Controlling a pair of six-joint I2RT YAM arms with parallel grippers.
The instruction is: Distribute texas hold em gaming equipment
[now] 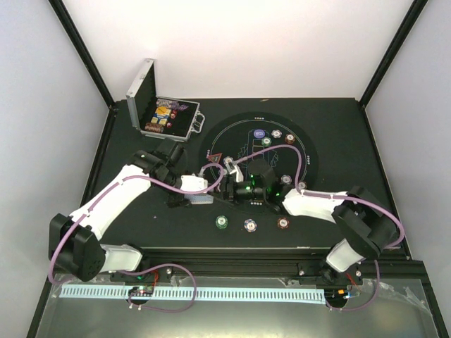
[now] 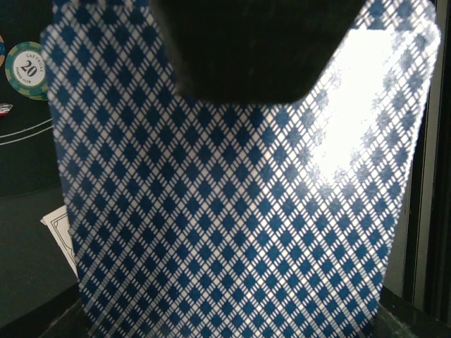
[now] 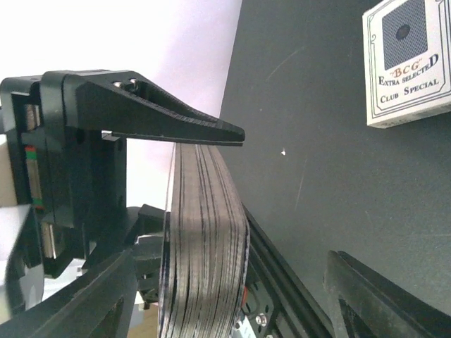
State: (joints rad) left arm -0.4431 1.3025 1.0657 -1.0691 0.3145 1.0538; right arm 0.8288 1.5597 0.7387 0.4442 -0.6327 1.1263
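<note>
The playing cards (image 2: 232, 211) fill the left wrist frame and run off its bottom edge, hiding most of the table (image 2: 28, 282). A blurred pincer finger (image 2: 246, 49) covers their top. A white card (image 2: 60, 229) at mid-left shows only a corner. At upper right of the right wrist frame, the card box (image 3: 412, 63) is cut off. The case (image 1: 163, 113) contents are too small to tell.

I've got the left arm (image 1: 116, 193) and right arm (image 1: 313, 204) both with white shell links, black joint housings and black bases, each trailing looping purple cables (image 1: 163, 184), and small green lights (image 1: 251, 188) glowing by the wrists. The left gripper (image 1: 203, 198) is matte black, its finger (image 3: 162, 123) a long flat wedge tapering to a point, screw heads on top, a red-green strip on the body side; the right gripper (image 3: 232, 255) has chunky black fingers (image 3: 373, 296)
</note>
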